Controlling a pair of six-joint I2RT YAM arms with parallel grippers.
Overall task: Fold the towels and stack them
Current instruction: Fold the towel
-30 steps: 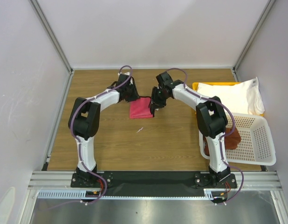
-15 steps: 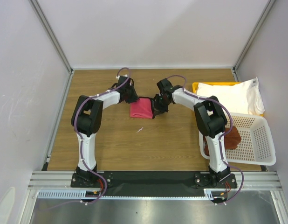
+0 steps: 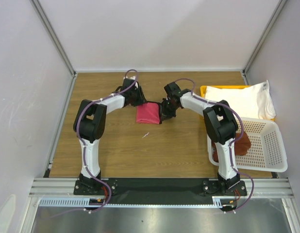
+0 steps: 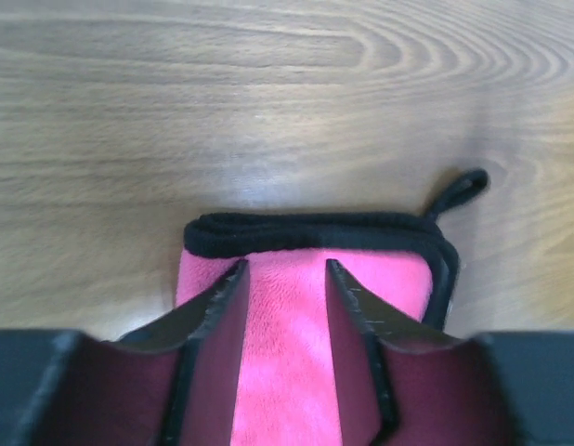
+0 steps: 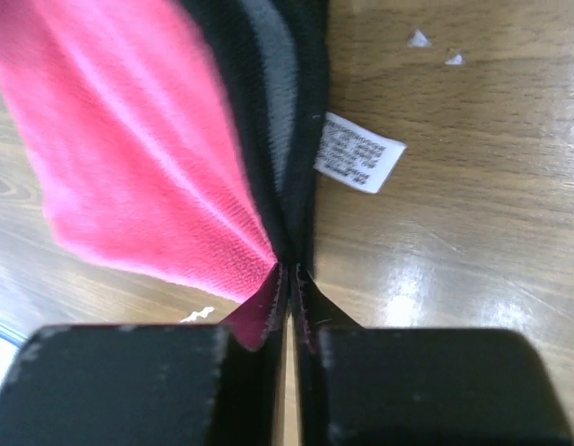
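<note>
A folded magenta-pink towel (image 3: 148,113) with black trim lies on the wooden table between both arms. My left gripper (image 3: 138,99) stands at its far-left edge. In the left wrist view its jaws (image 4: 285,269) are open, fingers resting on the flat pink towel (image 4: 394,279), whose black hanging loop (image 4: 459,190) sticks out. My right gripper (image 3: 165,110) is at the towel's right edge, shut (image 5: 289,269) on the black-trimmed edge of the pink towel (image 5: 129,139), beside its white tag (image 5: 359,152). A large white towel (image 3: 242,99) lies at the right. A reddish-brown towel (image 3: 240,144) sits in the basket.
The yellow tray (image 3: 204,89) under the white towel is at the back right. The white perforated basket (image 3: 266,145) stands at the right front, close to the right arm's base. A small white scrap (image 3: 146,135) lies on the table in front of the pink towel.
My right gripper came down to the towel's right edge and shut on it. The left gripper shifted slightly at the far-left edge and stays open.
</note>
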